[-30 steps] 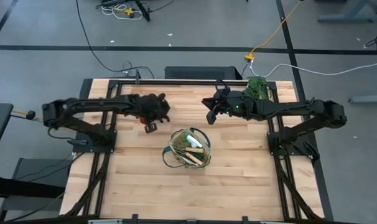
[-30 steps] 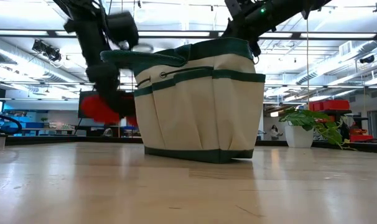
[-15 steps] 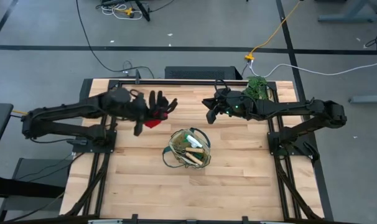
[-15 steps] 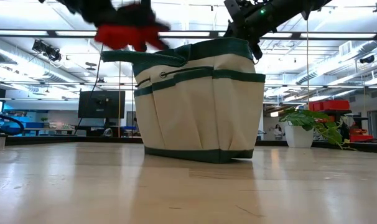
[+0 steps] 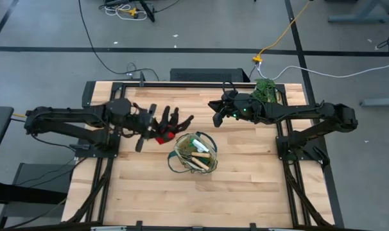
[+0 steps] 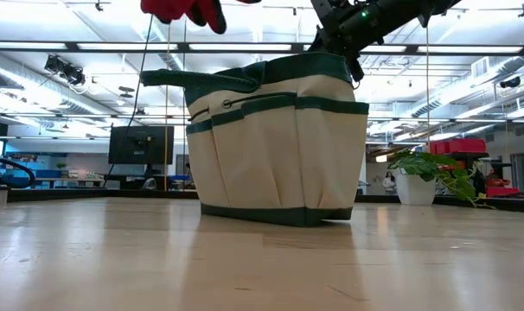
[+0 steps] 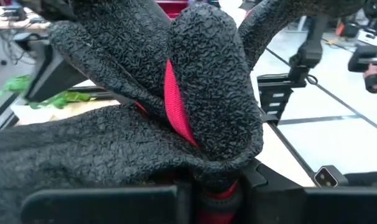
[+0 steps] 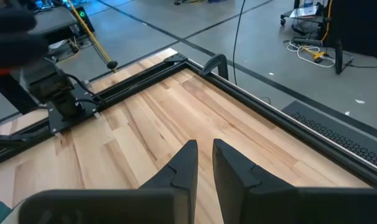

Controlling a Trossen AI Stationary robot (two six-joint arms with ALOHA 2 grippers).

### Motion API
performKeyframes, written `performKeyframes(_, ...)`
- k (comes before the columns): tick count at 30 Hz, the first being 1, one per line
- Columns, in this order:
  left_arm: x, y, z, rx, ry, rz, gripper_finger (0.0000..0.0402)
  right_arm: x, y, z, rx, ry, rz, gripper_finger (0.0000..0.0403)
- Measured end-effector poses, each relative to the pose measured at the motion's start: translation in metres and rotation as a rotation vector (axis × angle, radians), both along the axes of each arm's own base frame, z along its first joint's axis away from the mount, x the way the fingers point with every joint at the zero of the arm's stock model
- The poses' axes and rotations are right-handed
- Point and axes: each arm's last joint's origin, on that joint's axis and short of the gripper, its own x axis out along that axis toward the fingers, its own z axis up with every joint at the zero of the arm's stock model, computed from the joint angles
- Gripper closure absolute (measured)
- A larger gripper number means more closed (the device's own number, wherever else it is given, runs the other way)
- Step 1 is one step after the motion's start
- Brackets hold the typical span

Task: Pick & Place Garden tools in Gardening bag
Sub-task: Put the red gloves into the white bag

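A: Where is the red-and-black textured gardening glove (image 5: 165,126)?

B: In the air just beside the beige canvas gardening bag with dark green trim (image 5: 196,154), on the side facing the left arm. The left gripper (image 5: 151,127) is clenched on its cuff, and the glove's black fingers fan out toward the bag. From table height the glove (image 6: 186,9) hangs above the bag's rim (image 6: 271,69).

A: And what's in the bag?

B: Wooden-handled tools (image 5: 198,156) and a round white bottle (image 5: 197,142) lie inside it.

A: The right gripper (image 5: 216,117)?

B: It hovers above the wooden table (image 5: 246,186), near the bag on the far side, its fingers (image 8: 185,165) nearly together and grasping nothing. A leafy green plant (image 5: 266,89) sits at the table's corner beyond that arm.
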Motion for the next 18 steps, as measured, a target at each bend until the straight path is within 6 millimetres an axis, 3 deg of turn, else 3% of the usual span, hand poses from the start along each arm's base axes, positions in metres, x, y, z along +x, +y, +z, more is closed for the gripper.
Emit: performKeyframes(18, 0.064, -0.027, -0.039, 0.083, 0.033, -0.130, 0.0352, 0.000, 0.000, 0.000, -0.007, 0.005, 0.004, 0.0353)
